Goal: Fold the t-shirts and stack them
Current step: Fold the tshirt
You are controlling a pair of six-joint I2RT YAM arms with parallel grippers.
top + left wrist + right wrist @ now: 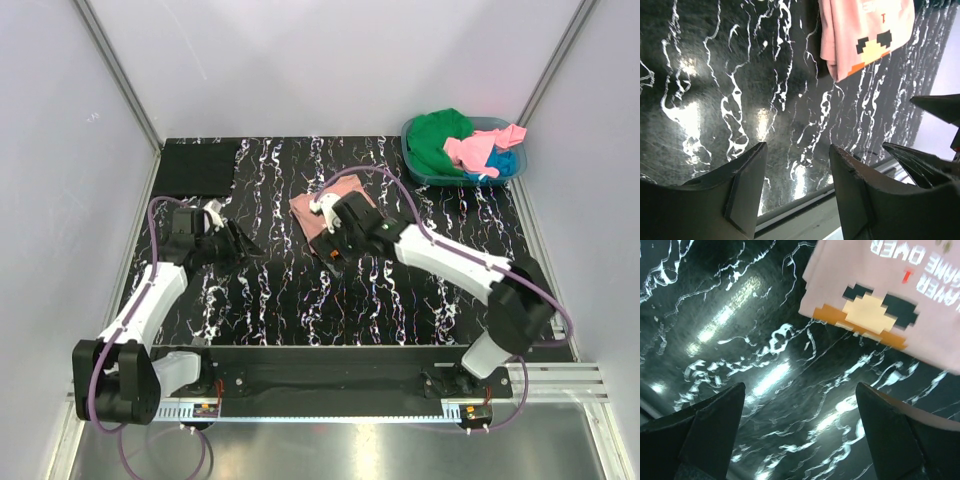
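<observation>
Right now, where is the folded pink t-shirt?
In the top view, the pink t-shirt lies folded near the middle of the table, just beyond the open right gripper. The basket sits off to its back right.

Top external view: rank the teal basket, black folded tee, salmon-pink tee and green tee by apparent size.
1. teal basket, clearly largest.
2. black folded tee and salmon-pink tee, about alike; the right arm hides part of the salmon one.
3. green tee, bunched, only slightly smaller, so unsure.
</observation>
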